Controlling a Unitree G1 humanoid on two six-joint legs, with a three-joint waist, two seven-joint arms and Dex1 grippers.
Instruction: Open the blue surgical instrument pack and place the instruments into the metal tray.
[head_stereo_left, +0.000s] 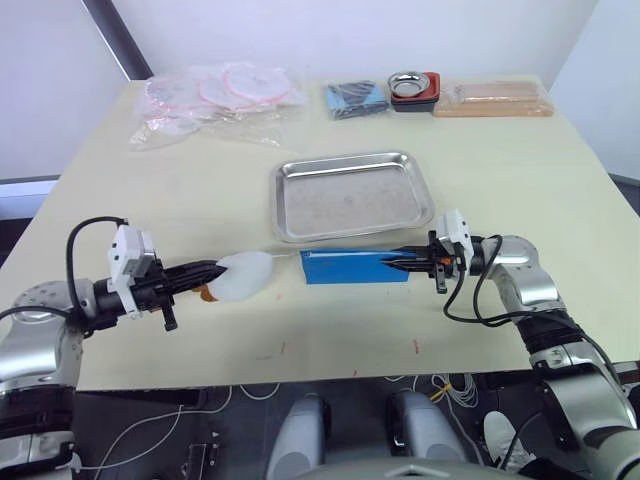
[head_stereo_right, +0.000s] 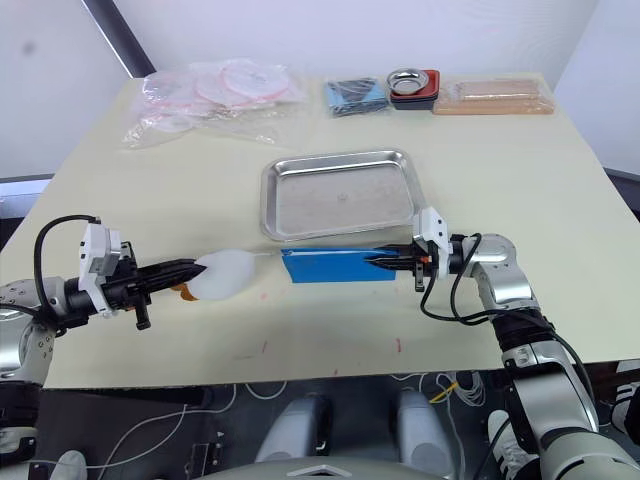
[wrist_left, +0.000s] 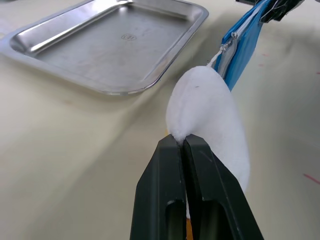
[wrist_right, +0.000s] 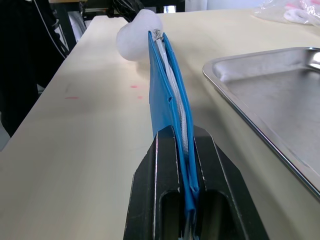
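Left gripper (head_stereo_left: 212, 270) pinched a soft white puff (head_stereo_left: 245, 273) tied to the zip. Beside it, the blue surgical instrument pack (head_stereo_left: 350, 266) stood on edge before the metal tray (head_stereo_left: 352, 195), clamped by the right gripper (head_stereo_left: 392, 262), probably steadied for unzipping.

Right pincer (head_stereo_right: 385, 262) clamps blue pack (head_stereo_right: 330, 266) edge; left pincer (head_stereo_right: 190, 268) pinches white puff (head_stereo_right: 228, 272).

clear plastic bags (head_stereo_left: 215, 100), dark blue bundle (head_stereo_left: 354, 98), red dish (head_stereo_left: 414, 88) along the table's (head_stereo_left: 120, 200) far edge.
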